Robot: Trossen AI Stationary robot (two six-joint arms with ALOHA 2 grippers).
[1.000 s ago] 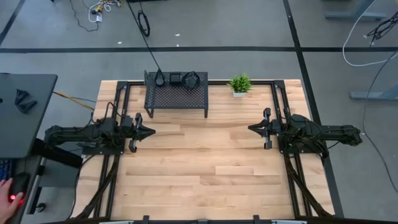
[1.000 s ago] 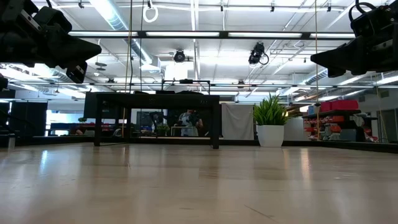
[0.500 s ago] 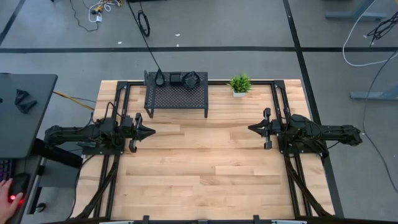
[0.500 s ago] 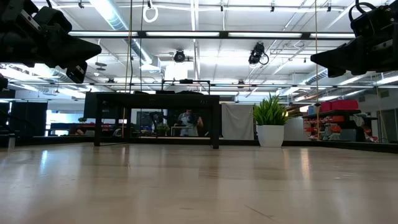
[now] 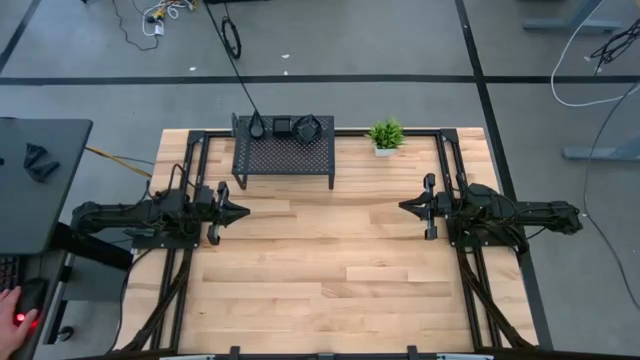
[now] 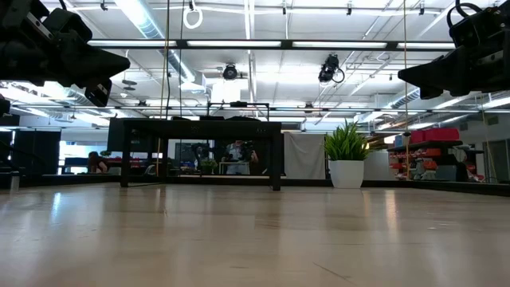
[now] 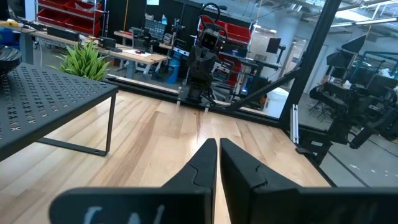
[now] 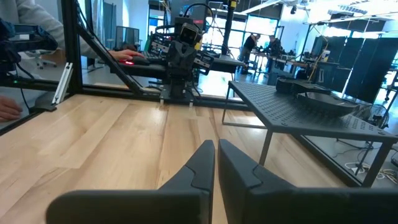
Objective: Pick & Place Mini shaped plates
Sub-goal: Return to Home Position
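A pale wooden table (image 5: 330, 270) is filling the middle of the view from above, its planks bare across the front and centre. Two dark robot arms are lying along its sides, facing each other. The left gripper (image 5: 244, 211) is hanging over the left part of the table, its two fingers (image 7: 205, 163) pressed together with nothing between them. The right gripper (image 5: 403, 207) is hanging over the right part, its fingers (image 8: 202, 163) likewise pinched together and holding nothing.

Along the far edge a black mesh rack (image 5: 285, 158) is standing, and the glossy black plates (image 5: 283, 126) are sitting in small stacks along the rack's back edge; from above there seem to be three stacks, though the count is hard to make out. A small green plant (image 5: 385, 133) in a white pot is standing just right of the rack.

Grey floor (image 5: 400, 50) marked with black lines is surrounding the table, with cables (image 5: 600, 60) trailing across it. A dark desk (image 5: 40, 180) is standing to the left, where a person's hand (image 5: 12, 300) is resting by a red light. Long ceiling lights (image 6: 263, 44) are glowing overhead.
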